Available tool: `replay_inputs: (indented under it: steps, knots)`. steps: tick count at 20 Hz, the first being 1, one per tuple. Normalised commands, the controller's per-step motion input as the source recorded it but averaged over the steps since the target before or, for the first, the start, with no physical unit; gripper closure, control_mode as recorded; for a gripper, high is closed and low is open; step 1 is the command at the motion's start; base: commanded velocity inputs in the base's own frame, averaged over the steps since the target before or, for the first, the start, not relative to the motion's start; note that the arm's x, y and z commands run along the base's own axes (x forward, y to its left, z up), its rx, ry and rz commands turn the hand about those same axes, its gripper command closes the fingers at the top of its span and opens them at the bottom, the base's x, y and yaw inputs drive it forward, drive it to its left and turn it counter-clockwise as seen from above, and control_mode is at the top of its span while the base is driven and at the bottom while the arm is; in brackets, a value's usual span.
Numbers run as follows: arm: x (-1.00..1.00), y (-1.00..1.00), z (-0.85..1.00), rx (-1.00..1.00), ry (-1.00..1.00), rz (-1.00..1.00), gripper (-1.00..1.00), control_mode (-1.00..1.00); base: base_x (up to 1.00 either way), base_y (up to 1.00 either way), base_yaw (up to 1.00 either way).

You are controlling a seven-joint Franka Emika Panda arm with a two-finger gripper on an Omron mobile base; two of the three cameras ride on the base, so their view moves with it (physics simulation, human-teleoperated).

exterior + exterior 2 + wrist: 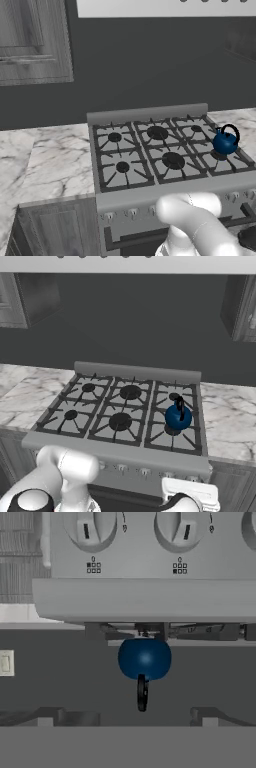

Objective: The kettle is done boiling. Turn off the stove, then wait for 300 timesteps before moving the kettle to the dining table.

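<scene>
**Blue kettle sat on the right of the range, hand open in front of the knobs**

Blue and glossy, one kettle (225,142) stood on the stove (150,116), and it was the lone pot up there. It sat on the grate in the right-hand column of burners, over the front one, close to the stove's right edge, its thin black handle arching over it. From the right base camera the same kettle (178,417) showed in that column, with marble counter (227,416) beyond the edge.

Six burners were counted, in two rows of three, all under black grates. No flame could be made out on any of them from these angles.

Down at the front, the hand camera was rolled upside down: the kettle (144,658) hung below the stove's front lip with its handle pointing downward. Two knobs (95,527) were partly in that frame, side by side at the top, and the edge of a third peeked in at the far right. Each had a small burner diagram printed beside it.

The gripper was released, jaws spread as wide as they went. It gripped nothing and touched nothing; the knobs stood apart from it. The white arm (200,225) rose in front of the oven door.
</scene>
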Motion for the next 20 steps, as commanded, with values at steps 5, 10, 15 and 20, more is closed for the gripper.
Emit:
replay_inputs:
  steps: [5, 10, 15, 20]
  knots:
    - [0.0, 0.25, 0.49, -0.03, -0.07, 0.04, -1.0, -1.0, 0.0, 0.0, 0.0]
    - [0.0, 0.2, 0.48, -0.02, -0.04, 0.04, -1.0, -1.0, 0.0, 0.0, 0.0]
    - [0.07, 0.14, 0.46, -0.04, -0.06, 0.05, -1.0, -1.0, 0.0, 0.0, 0.0]
    - [0.12, 0.08, 0.29, -0.15, -0.15, 0.03, -1.0, -1.0, 0.0, 0.0, 0.0]
